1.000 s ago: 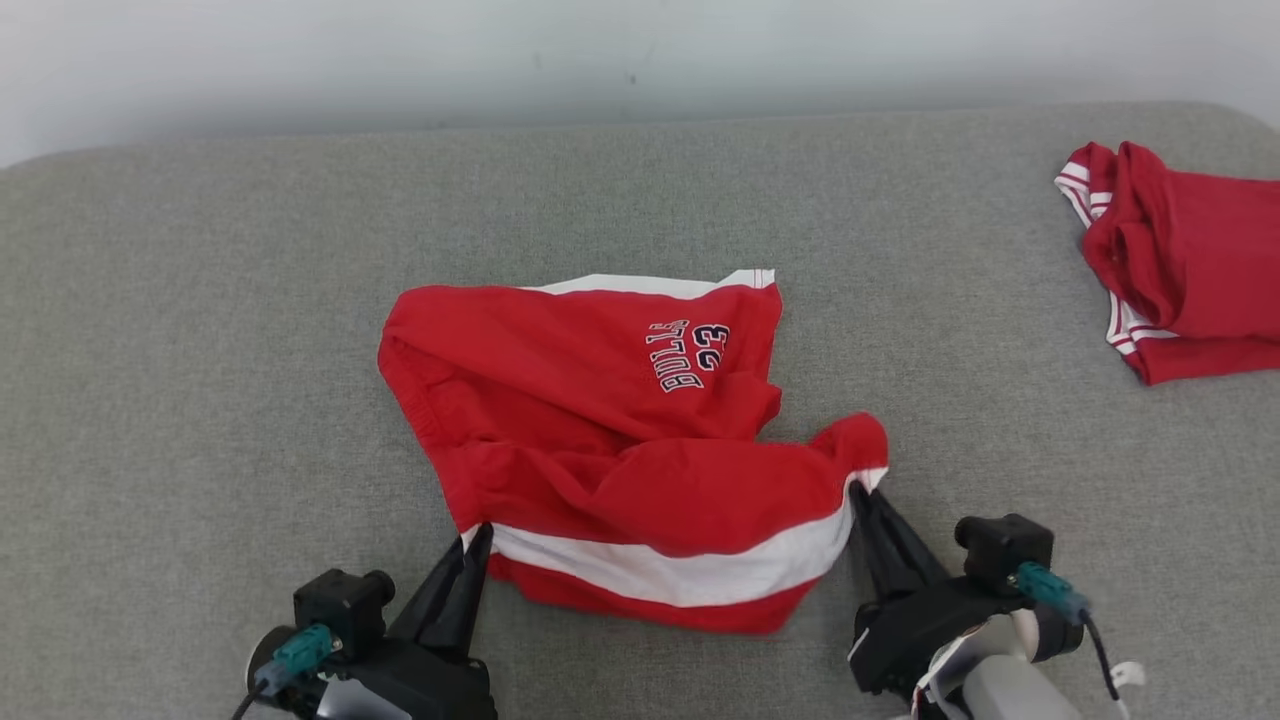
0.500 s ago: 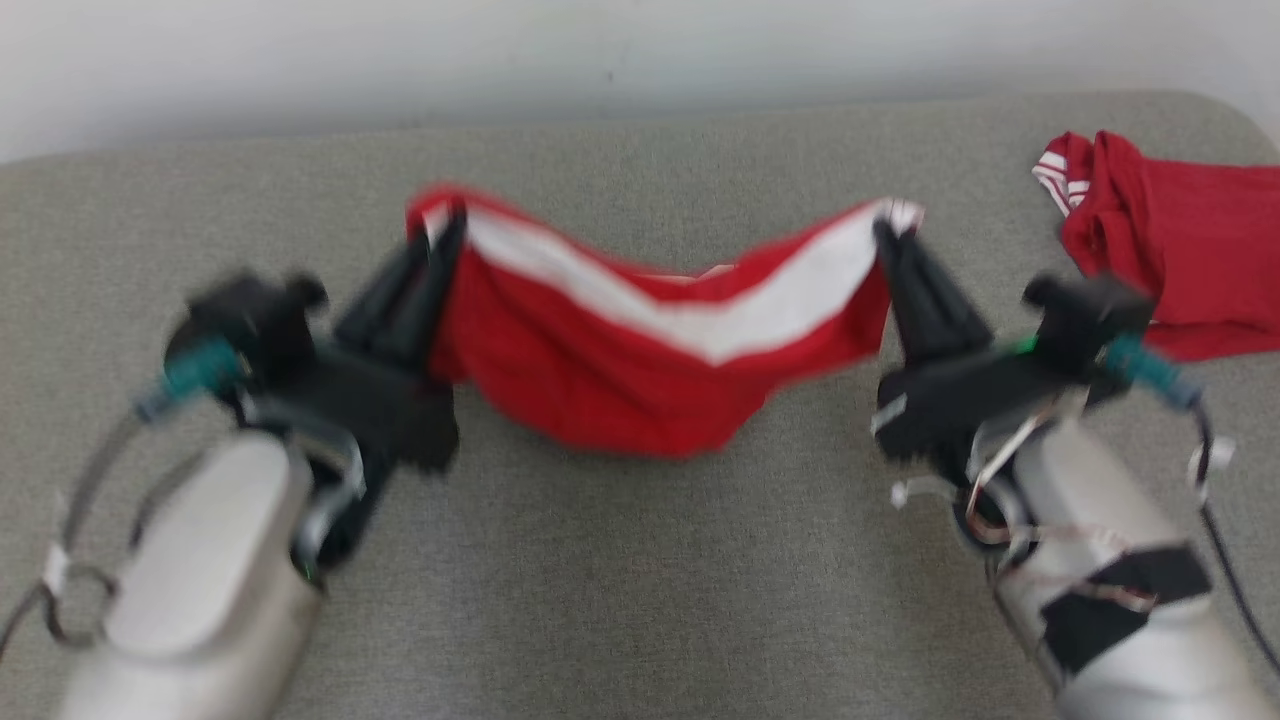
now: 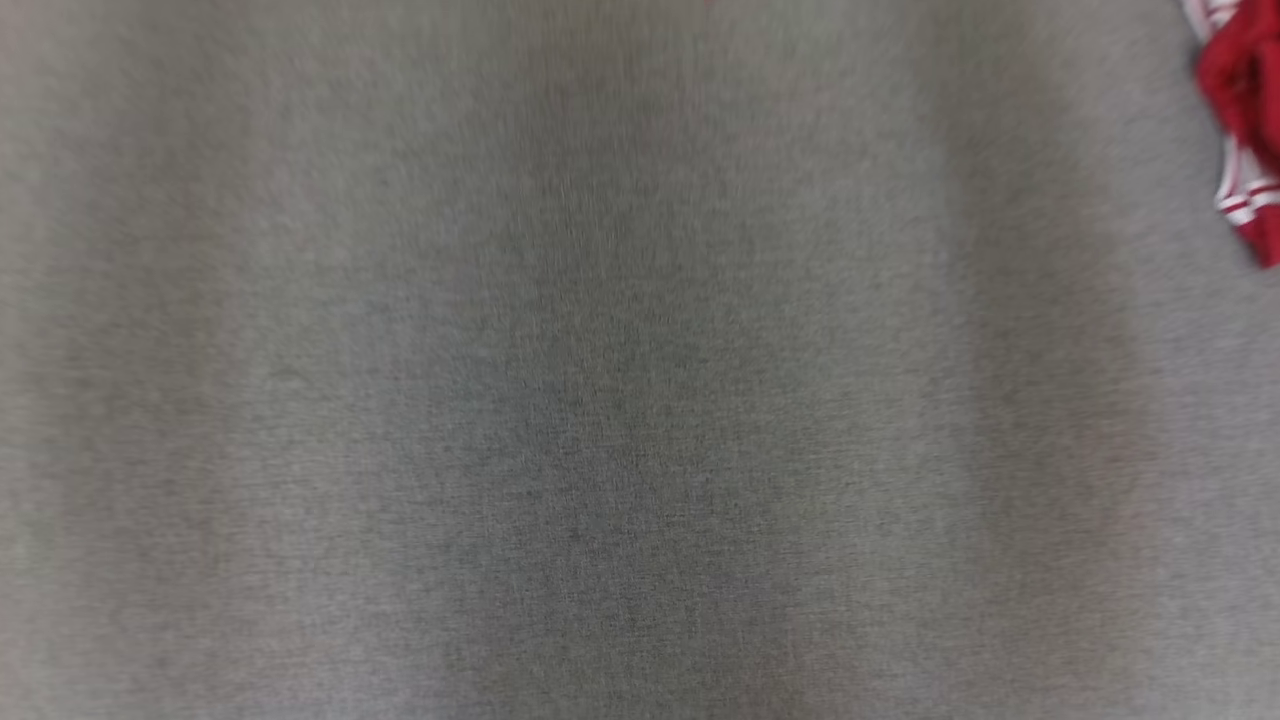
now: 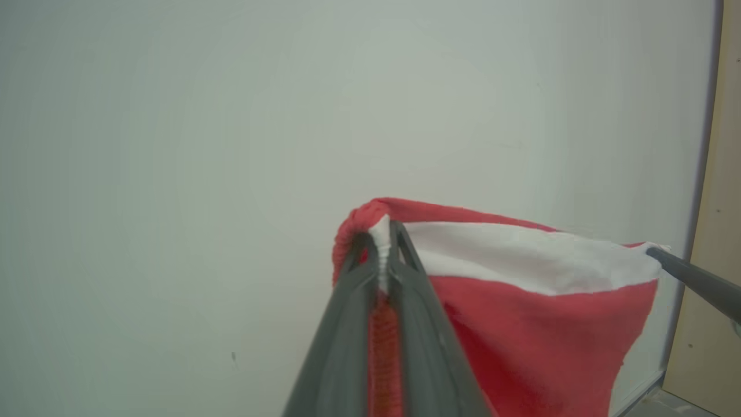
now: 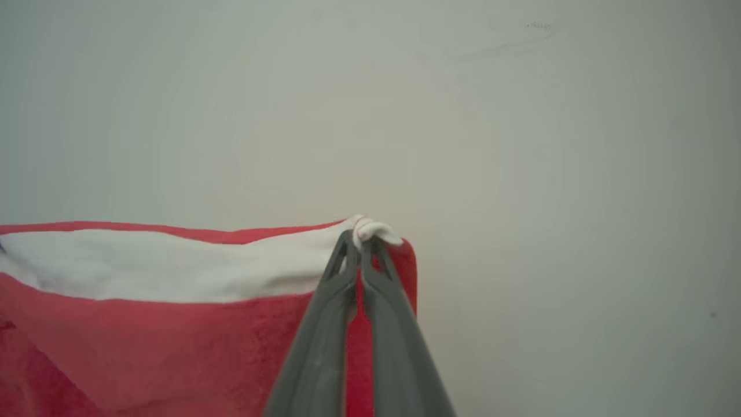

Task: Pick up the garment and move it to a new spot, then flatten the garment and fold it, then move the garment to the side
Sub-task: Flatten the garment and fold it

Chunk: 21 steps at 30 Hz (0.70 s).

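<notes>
As the garment (image 4: 538, 324) is held up by its white-banded edge, it is seen hanging in the air, with red cloth falling below the band. One end of the band is pinched between the pressed-together fingers of the left gripper (image 4: 382, 243), where a small roll of cloth is bunched at the tips. The other end is pinched in the same way by the right gripper (image 5: 362, 240). The band is drawn nearly straight between the two, with a slight sag. A pale wall (image 4: 173, 145) is shown behind the cloth. In the head view a blurred grey surface (image 3: 600, 400) is shown, with another piece of red clothing (image 3: 1240, 130) at its upper right edge.

The step in hand is judged to be the carry to a new spot. It is best done with both grips level and well apart, so that the band is taut. The hanging hem should be let down first and the band then drawn away from it, so that the cloth is laid flat. A spot well apart from the other clothing should be chosen.
</notes>
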Motion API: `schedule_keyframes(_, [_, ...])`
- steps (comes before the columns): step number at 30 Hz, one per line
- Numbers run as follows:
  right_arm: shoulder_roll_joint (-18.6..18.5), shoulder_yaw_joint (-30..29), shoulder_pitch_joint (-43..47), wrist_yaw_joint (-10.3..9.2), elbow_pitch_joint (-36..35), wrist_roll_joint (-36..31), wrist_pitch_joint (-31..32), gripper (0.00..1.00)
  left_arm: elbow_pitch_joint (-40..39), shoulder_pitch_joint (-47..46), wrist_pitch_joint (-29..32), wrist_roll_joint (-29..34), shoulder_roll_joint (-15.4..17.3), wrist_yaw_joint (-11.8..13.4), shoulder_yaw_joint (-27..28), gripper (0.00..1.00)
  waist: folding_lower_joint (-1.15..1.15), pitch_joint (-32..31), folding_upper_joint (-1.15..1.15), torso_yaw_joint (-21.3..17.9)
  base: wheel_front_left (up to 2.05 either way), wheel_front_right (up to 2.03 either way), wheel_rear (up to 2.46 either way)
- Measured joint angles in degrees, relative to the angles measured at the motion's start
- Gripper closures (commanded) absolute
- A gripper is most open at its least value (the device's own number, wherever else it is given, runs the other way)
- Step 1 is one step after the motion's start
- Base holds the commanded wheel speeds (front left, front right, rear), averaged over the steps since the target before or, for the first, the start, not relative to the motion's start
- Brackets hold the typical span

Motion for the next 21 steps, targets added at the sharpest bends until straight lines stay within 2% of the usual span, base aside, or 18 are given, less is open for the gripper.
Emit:
schedule_keyframes(5, [1.45, -3.19, -14.21, 0.0, 8.84, -1.85, 0.76, 1.0, 7.36, -12.43, 0.93, -1.79, -0.51, -0.01, -0.3, 1.0, 0.01, 5.78, 0.0, -0.12, 0.0, 0.0, 0.0])
schedule_keyframes(10, [2.92, -2.96, -22.31, 0.0, 16.28, -5.31, -0.82, 1.0, 13.96, -19.24, 0.87, -2.41, -1.24, 0.0, -2.33, 1.0, 0.01, 9.91, 0.0, -0.66, 0.0, 0.0, 0.0])
schedule_keyframes(21, [4.0, -2.22, -27.15, 0.0, 25.31, -6.06, -5.09, 1.0, 20.31, -23.99, -1.24, -4.59, -1.51, -0.01, -7.46, 1.0, -0.01, 14.07, 0.0, -2.65, 0.0, 0.0, 0.0])
